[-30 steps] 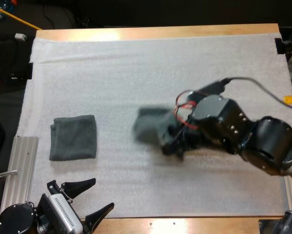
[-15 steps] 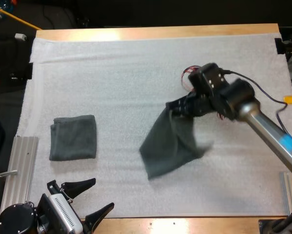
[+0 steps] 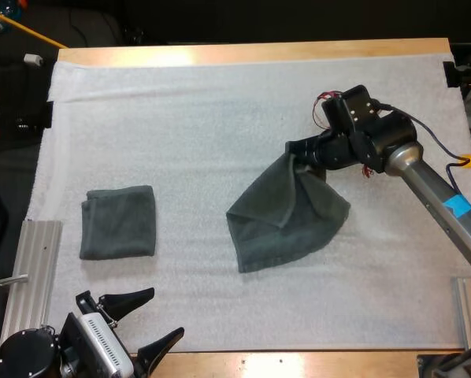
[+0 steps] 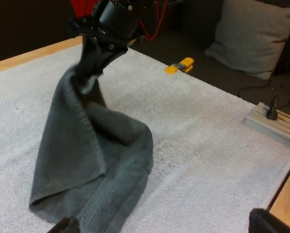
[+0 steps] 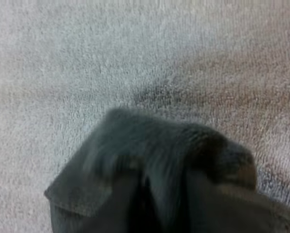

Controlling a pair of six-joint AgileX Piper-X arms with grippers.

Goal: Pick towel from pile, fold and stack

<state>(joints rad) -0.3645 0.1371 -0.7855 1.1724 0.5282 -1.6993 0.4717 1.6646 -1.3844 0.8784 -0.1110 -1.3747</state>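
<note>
A dark grey-green towel (image 3: 287,213) hangs by one corner from my right gripper (image 3: 302,155), which is shut on it above the mat's right half. Its lower part drapes onto the white mat (image 3: 220,110) in loose folds. The left wrist view shows the same towel (image 4: 91,150) hanging from my right gripper (image 4: 99,41). The right wrist view shows bunched towel cloth (image 5: 154,170) close below the camera. A folded towel (image 3: 118,222) lies flat at the mat's left side. My left gripper (image 3: 155,316) rests open at the near left edge, its fingertips (image 4: 261,221) well apart.
A metal rail (image 3: 29,272) lies along the table's left edge. Another rail (image 4: 273,125) sits at the right edge. The wooden table border (image 3: 251,50) runs along the far side.
My right gripper has carried the towel down and towards the far right. The towel has opened from a bunched lump into a hanging drape that now spreads on the mat. My left arm stayed still.
</note>
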